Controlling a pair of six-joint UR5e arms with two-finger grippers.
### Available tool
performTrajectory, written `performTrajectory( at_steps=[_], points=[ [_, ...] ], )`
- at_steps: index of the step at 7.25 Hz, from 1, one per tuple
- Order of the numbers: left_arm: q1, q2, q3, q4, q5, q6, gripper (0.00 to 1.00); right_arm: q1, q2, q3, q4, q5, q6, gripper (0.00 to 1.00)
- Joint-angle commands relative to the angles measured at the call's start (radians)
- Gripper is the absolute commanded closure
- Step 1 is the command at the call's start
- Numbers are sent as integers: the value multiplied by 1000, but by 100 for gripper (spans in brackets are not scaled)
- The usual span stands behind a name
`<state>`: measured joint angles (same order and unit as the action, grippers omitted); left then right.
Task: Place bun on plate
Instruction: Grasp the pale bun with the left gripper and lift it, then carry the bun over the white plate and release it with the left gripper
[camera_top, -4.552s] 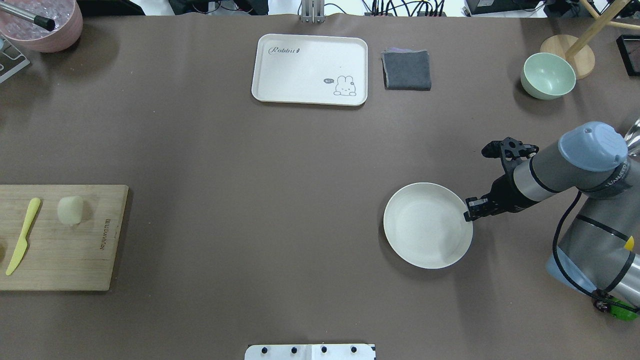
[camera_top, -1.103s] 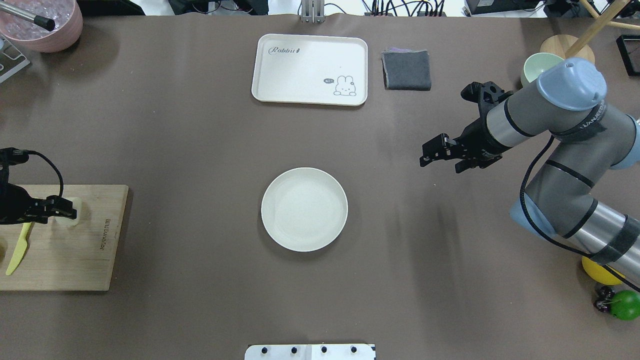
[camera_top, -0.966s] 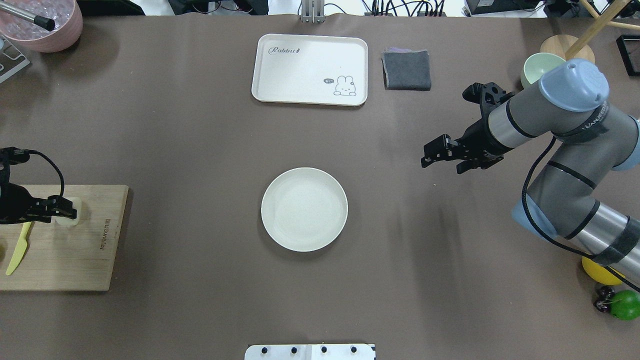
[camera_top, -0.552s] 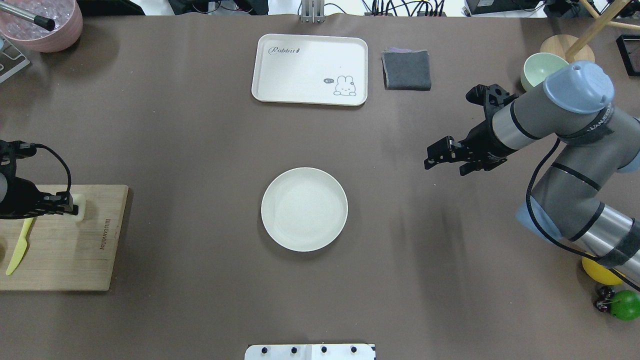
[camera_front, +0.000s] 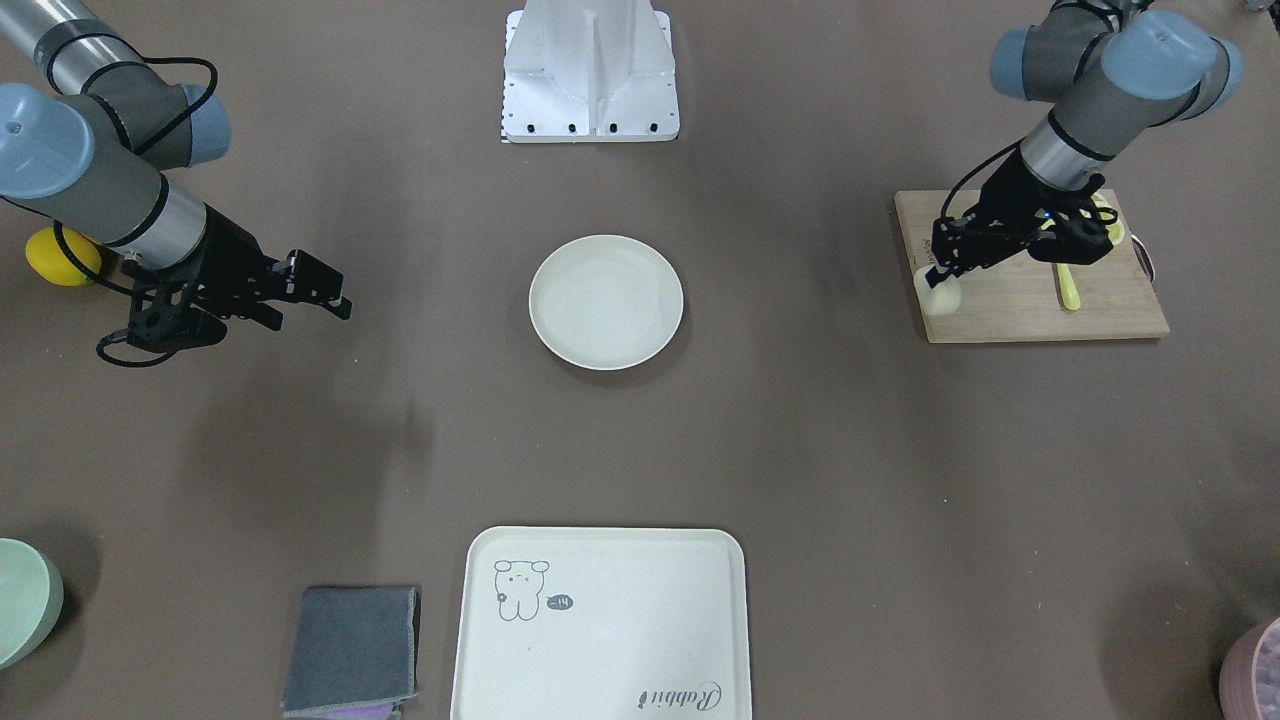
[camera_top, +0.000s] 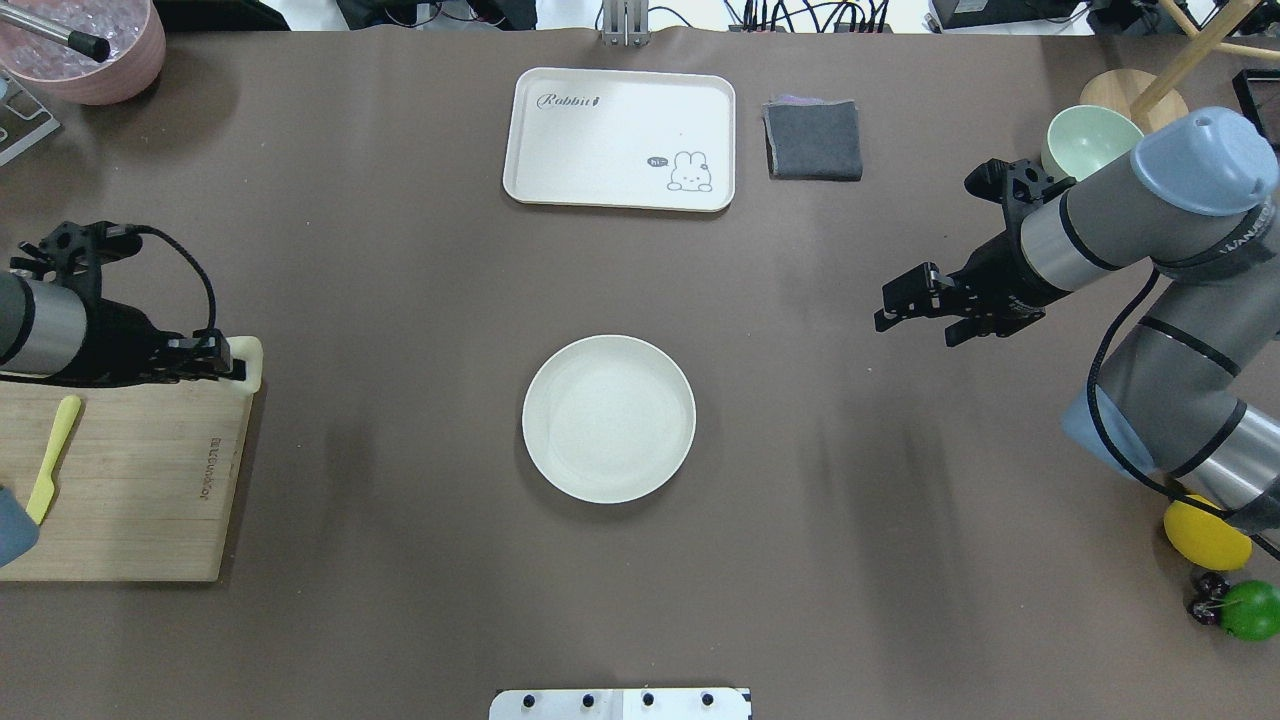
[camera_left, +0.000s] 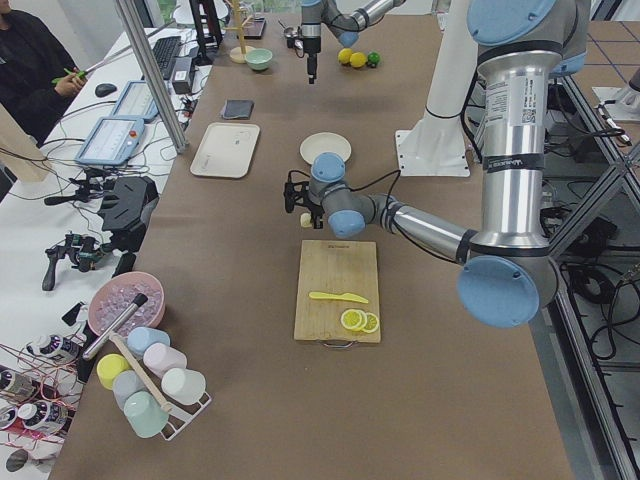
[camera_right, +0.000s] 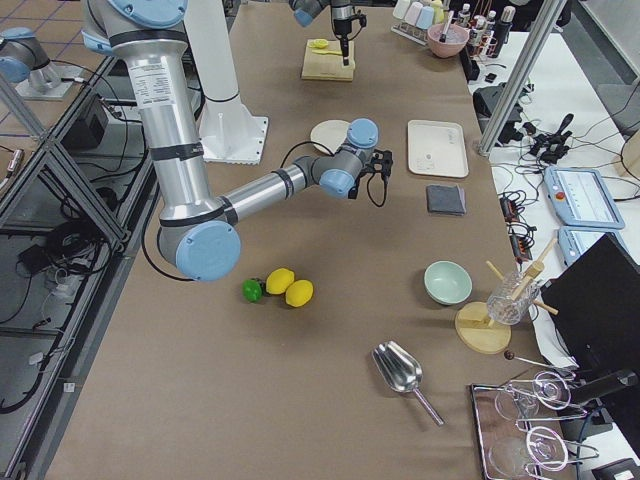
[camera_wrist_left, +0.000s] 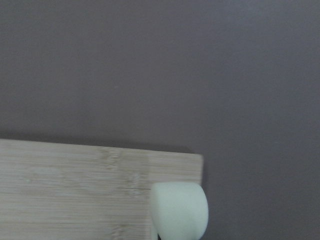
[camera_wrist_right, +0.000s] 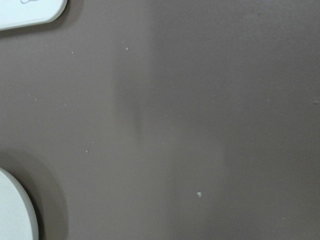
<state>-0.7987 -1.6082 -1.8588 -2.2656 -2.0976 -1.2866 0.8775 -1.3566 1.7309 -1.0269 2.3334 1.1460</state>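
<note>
Cream-white bun (camera_top: 253, 354) is clamped in the left gripper (camera_top: 238, 368) over a corner of the board (camera_top: 130, 480), and a carry across the bench (camera_top: 400, 300) to the plate (camera_top: 608, 418) is called for next.

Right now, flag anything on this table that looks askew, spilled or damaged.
Nothing stands out. The left gripper holds the bun over a corner of the cutting board; the plate sits flat and empty mid-table; the tray and folded cloth lie square.

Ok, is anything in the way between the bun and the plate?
Nothing visible. The left gripper holds the bun at the cutting board's corner, and only bare table lies between it and the plate.
</note>
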Motion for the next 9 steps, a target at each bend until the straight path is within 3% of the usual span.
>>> performTrajectory(
  at_steps=[1,3,4,8,9],
  points=[
    [62,-222,1,157,24,-104,100,105,-62,-1,-5,65,-105,0],
    [222,-414,9,364,195,-172,100,208,-174,-10,-9,81,-315,0],
    [283,-505,62,403,278,-209,100,234,-203,-11,-9,81,-365,0],
    [466,-637,215,397,436,-286,98,302,-280,-5,-6,64,-446,0],
    [467,-654,249,394,436,-286,74,316,-286,-5,-6,66,-453,0]
  ],
)
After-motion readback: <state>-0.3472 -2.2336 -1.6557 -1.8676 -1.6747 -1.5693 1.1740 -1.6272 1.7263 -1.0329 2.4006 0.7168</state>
